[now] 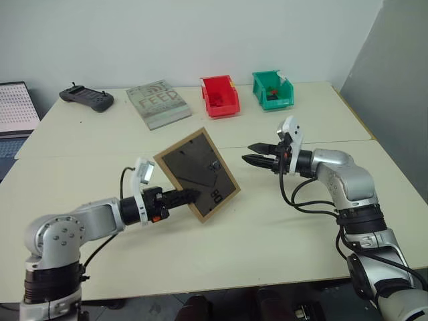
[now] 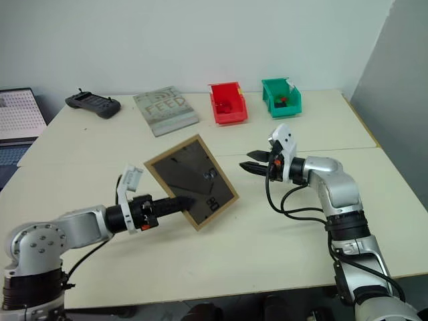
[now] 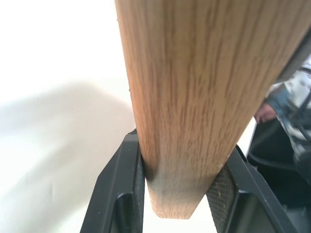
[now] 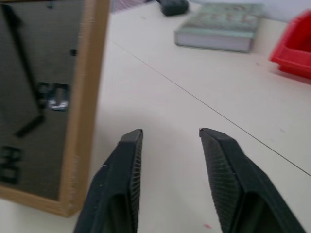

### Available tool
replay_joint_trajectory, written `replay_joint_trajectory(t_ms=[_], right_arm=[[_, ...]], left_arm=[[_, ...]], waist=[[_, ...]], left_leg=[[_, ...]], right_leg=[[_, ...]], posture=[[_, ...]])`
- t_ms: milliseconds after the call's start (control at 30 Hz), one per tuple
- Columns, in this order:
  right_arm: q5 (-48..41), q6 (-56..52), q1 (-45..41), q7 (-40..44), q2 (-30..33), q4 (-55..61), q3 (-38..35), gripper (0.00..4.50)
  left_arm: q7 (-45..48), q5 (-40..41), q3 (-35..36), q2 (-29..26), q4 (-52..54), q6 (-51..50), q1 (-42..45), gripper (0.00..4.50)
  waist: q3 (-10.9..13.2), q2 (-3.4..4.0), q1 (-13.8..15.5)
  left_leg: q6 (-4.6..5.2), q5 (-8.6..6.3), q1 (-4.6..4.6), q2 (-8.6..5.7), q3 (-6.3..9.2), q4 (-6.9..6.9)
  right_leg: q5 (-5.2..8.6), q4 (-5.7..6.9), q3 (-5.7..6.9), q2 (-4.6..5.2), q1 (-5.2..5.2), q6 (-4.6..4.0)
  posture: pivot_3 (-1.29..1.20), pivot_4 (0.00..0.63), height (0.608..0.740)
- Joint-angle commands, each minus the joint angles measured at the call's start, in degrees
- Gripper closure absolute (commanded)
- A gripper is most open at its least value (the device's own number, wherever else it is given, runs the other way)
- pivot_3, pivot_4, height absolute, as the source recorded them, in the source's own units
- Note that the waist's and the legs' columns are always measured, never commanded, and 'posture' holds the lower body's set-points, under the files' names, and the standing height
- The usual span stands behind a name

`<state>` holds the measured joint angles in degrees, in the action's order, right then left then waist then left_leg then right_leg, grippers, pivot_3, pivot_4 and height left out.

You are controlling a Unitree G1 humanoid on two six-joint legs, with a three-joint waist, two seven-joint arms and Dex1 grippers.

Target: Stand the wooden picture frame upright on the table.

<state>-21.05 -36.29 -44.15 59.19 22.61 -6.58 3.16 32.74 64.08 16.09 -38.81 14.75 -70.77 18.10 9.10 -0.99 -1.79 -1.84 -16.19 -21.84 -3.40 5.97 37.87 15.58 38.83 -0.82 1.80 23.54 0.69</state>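
Wall: plain pale white, behind far edge of surface. Grey panel: upright, at right, angled toward wall. Surface: cream, wide, seam line crossing middle. Laptop: open, screen with pale dotted grid, just past left edge of surface. Floor: dark grey strip past near edge of surface. Light: even, soft, diffuse shadows.
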Motion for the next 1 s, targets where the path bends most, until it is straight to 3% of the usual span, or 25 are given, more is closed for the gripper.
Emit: replay_joint_trajectory(t_ms=[33,133,233,433,600,867,1000], right_arm=[[-7.48,-5.41,-4.19,3.81,-1.0,6.8,0.47,1.49],[-7.56,-4.77,-5.18,2.19,-4.46,8.04,3.02,0.58],[-5.98,-2.32,-5.07,1.14,-7.47,7.98,5.94,0.01],[0.65,5.67,-5.02,-0.62,-10.23,4.48,12.33,0.01],[-2.08,4.03,-3.66,2.15,-9.49,7.67,12.65,0.01],[-11.35,-5.89,-0.15,9.19,0.96,16.92,9.18,0.01],[-9.18,-3.12,0.18,8.26,3.95,15.15,8.39,0.01]], left_arm=[[6.99,-6.8,-4.35,-3.42,-2.82,6.29,2.07,3.2],[9.68,-9.18,-6.18,-3.91,-4.62,8.26,3.78,3.2],[10.87,-10.34,-6.96,-3.59,-5.25,8.86,5.0,3.2],[11.4,-10.36,-6.35,-2.97,-6.04,7.94,6.65,3.2],[11.19,-9.52,-5.8,-2.3,-5.99,6.92,6.35,3.2],[11.94,-8.96,-5.26,-2.85,-5.57,5.38,4.14,3.2],[12.54,-8.66,-5.66,-2.89,-5.86,4.52,4.34,3.2]], waist=[[0.05,0.09,-0.13],[0.05,0.08,-0.1],[0.05,0.07,-0.05],[0.05,0.07,-0.03],[0.05,0.07,-0.06],[0.05,0.07,0.01],[0.06,0.05,0.04]], left_leg=[[0.0,0.0,0.03,0.0,-0.01,-0.02],[0.0,0.0,0.0,0.0,0.06,-0.02],[0.01,0.0,-0.06,-0.01,0.08,0.0],[0.0,0.0,-0.17,-0.03,0.07,0.04],[0.0,0.0,-0.18,-0.03,0.07,0.03],[0.01,-0.01,-0.22,-0.03,0.12,0.03],[0.02,-0.01,-0.22,-0.03,0.11,0.03]], right_leg=[[0.0,0.03,-0.03,0.0,0.02,0.0],[0.0,0.07,0.01,0.0,0.07,0.0],[0.0,0.08,0.01,0.0,0.11,0.0],[0.0,0.13,-0.01,0.02,0.24,0.0],[0.0,0.15,-0.01,0.02,0.3,0.0],[0.0,0.15,0.03,0.02,0.31,0.0],[0.0,0.14,0.03,0.02,0.29,0.0]], posture=[[0.0,0.15,0.74],[0.0,0.15,0.74],[0.0,0.15,0.74],[0.0,0.15,0.74],[0.0,0.15,0.74],[0.0,0.15,0.74],[0.0,0.15,0.74]])
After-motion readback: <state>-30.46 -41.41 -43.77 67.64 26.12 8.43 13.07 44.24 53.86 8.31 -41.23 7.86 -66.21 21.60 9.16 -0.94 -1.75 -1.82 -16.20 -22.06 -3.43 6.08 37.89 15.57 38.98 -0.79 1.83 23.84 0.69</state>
